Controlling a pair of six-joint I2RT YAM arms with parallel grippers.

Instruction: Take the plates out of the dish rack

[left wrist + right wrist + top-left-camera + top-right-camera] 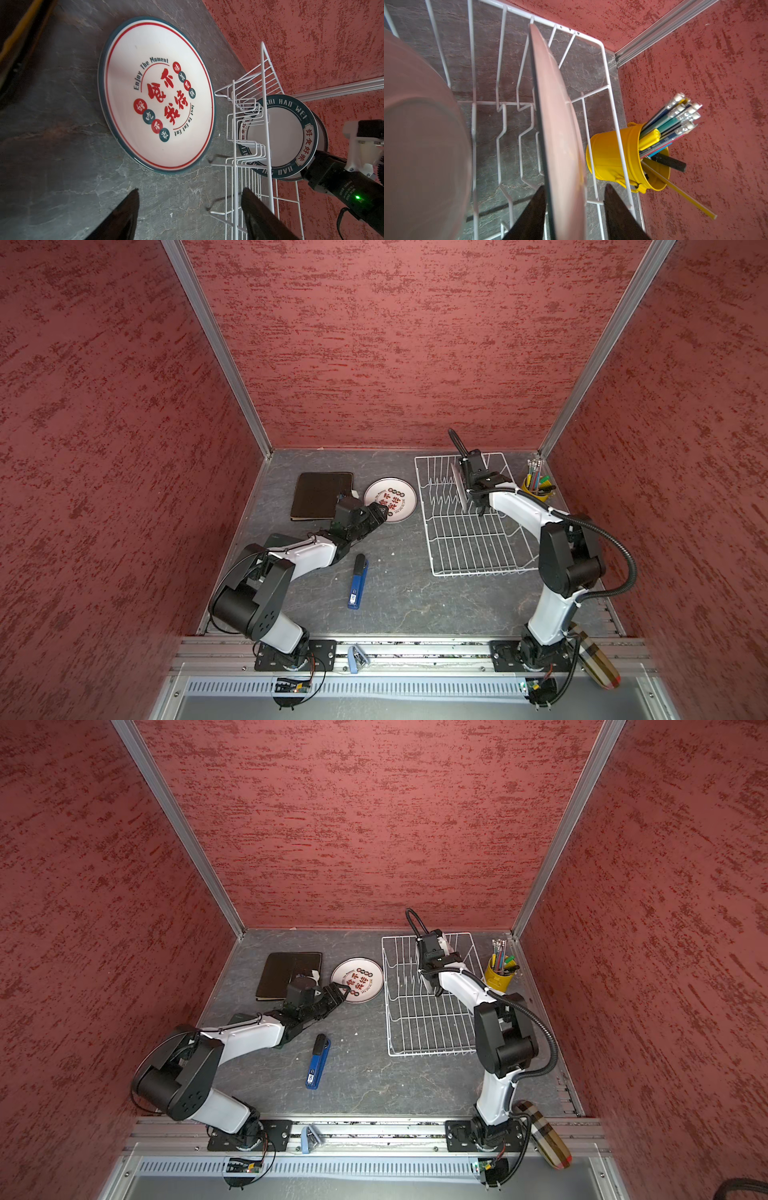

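Found dish rack (461,539) at back right of surface (407,605), holding two round plates upright: lettered-rim plate (284,135) and second plate (560,135) close behind. Logged as unloaded: dark brown square plates (320,494) flat at back left, seemingly two stacked, and printed round plate (399,493) flat just beside them. Judged past halfway; two left to lift out. Saw right tool (576,187) astride second plate's rim, jaws apart, not yet pinching. Saw left tool (191,189) spread wide, empty, hovering near printed round plate. Noted red textured walls (395,344), grey stone-look surface, yellow pencil pot (536,491) beside rack, blue stapler (357,583) toward front.
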